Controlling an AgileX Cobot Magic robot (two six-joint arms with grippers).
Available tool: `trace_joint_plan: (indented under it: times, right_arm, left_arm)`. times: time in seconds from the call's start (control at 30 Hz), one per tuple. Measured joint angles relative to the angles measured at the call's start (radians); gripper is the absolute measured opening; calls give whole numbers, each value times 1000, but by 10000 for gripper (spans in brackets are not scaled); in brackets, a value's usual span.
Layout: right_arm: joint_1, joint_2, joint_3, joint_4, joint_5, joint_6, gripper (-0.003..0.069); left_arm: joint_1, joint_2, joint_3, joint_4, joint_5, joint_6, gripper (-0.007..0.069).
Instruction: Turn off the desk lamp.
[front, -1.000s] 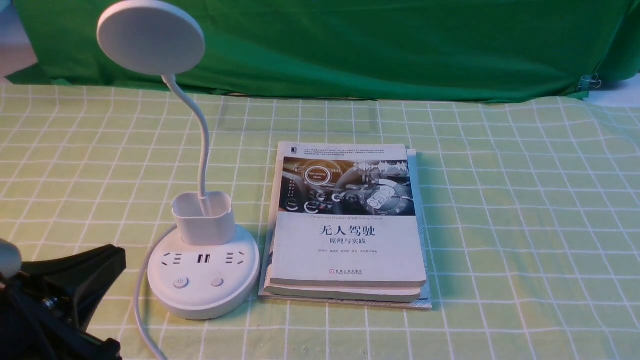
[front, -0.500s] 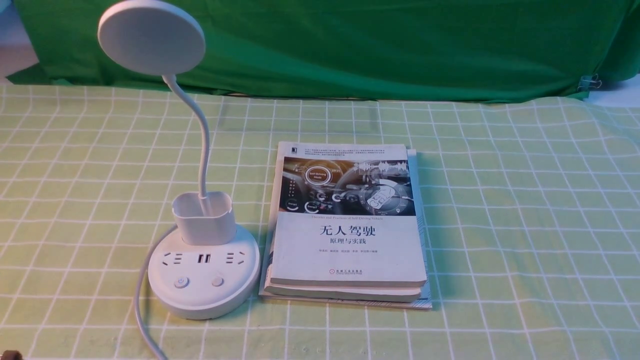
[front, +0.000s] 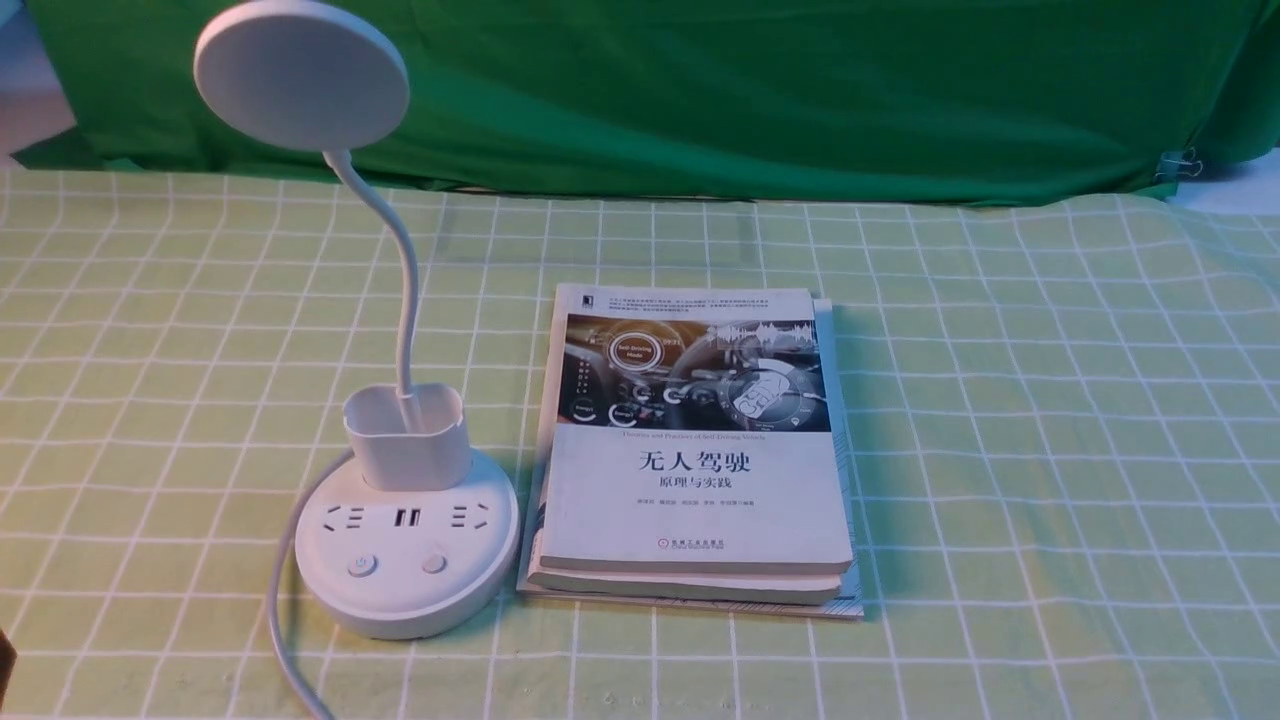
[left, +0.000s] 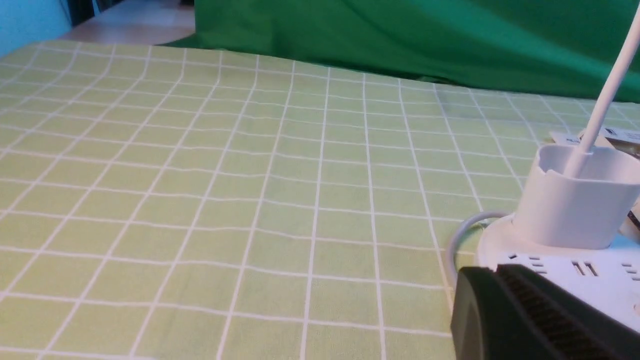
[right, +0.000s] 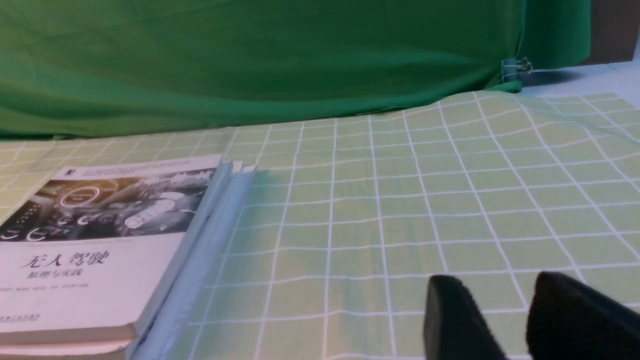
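Observation:
The white desk lamp stands at the front left of the table, with its disc head (front: 300, 72) high on a thin bent neck. Its round base (front: 405, 590) has sockets and two buttons (front: 361, 566) facing me, and a small cup holder (front: 408, 435) on top. I see only the back of the head, so its lit face is hidden. In the left wrist view the base (left: 600, 280) is close. Both black fingers (left: 505, 310) of my left gripper show, shut together, touching nothing. My right gripper (right: 495, 290) holds nothing, with a narrow gap between its fingers, low over the cloth right of the books.
A stack of books (front: 690, 450) lies just right of the lamp base. The lamp's white cord (front: 280, 620) runs off the front edge. A green check cloth (front: 1050, 450) covers the table, and a green curtain (front: 760, 90) hangs behind.
My left gripper was in the lower left corner of the front view a second ago. It has drawn back out of that view. The lamp and books have not moved.

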Motion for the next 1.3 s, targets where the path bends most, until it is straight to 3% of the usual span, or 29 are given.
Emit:
trace_joint_plan:
  times: [0.33, 1.3]
  right_arm:
    - [0, 0, 0, 0, 0, 0, 238]
    - [0, 0, 0, 0, 1, 0, 238]
  left_arm:
    - [1, 0, 0, 55, -4, 0, 1]
    - [1, 0, 0, 60, -4, 0, 1]
